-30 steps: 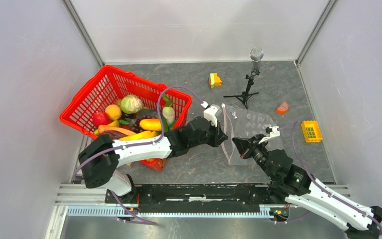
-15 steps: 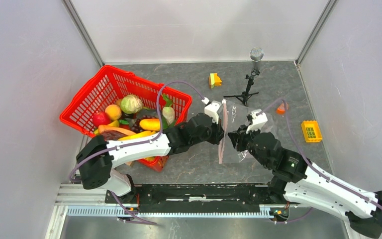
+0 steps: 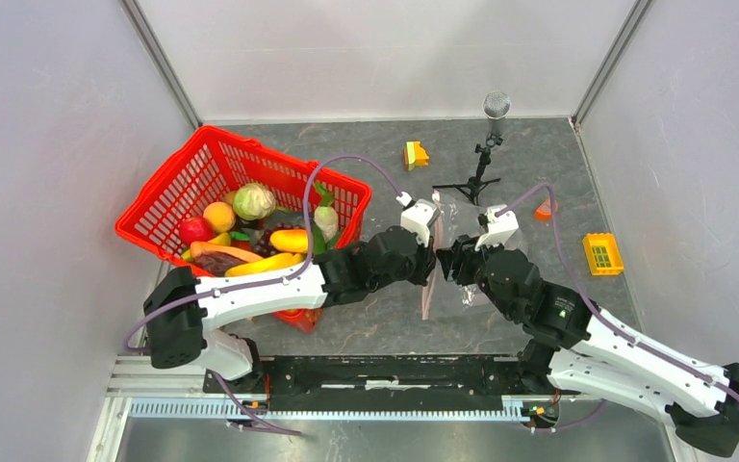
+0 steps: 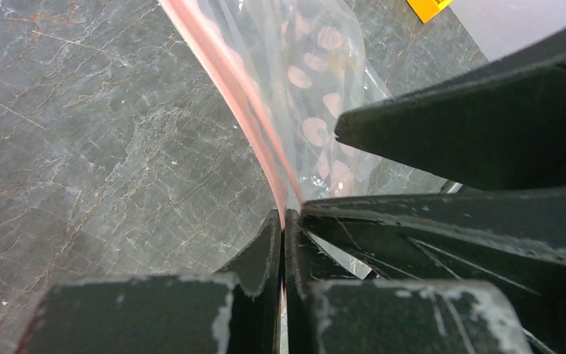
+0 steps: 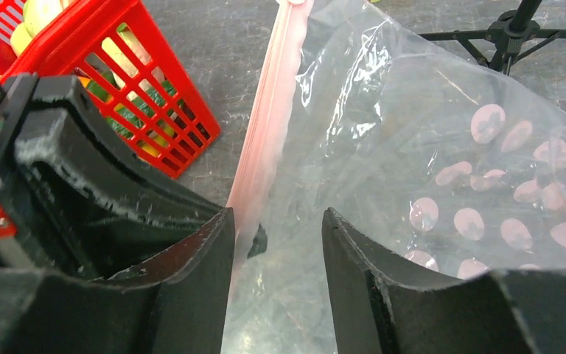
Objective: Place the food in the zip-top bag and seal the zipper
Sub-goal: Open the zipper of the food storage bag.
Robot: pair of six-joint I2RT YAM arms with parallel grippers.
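Pink is what you're looking for: the zipper (image 5: 269, 125) runs near to far down the left edge of the zip-top bag (image 5: 413, 140), which is held up above the grey counter (image 4: 81, 147) just right of centre. Your left pincer (image 4: 281, 225) is clamped on that strip, fingers pressed flat together with the pink squeezed between them. Your right pincer (image 5: 276, 243) stands apart, its jaws spread, with the strip close against the left finger and clear film across the gap. I can't tell whether it touches the plastic.

From overhead, the two black pincers crowd together and you can't separate their tips, and the right arm covers the bag's right part. Pale pink ovals show through the film, but whether they're printed or loose is unclear.

None of the food (image 3: 253, 204) is in the bag. It's piled in the red basket (image 3: 289, 164) on the left, and the left arm hides the basket's near corner. A cable cuts across a small orange piece (image 3: 547, 208) far right.
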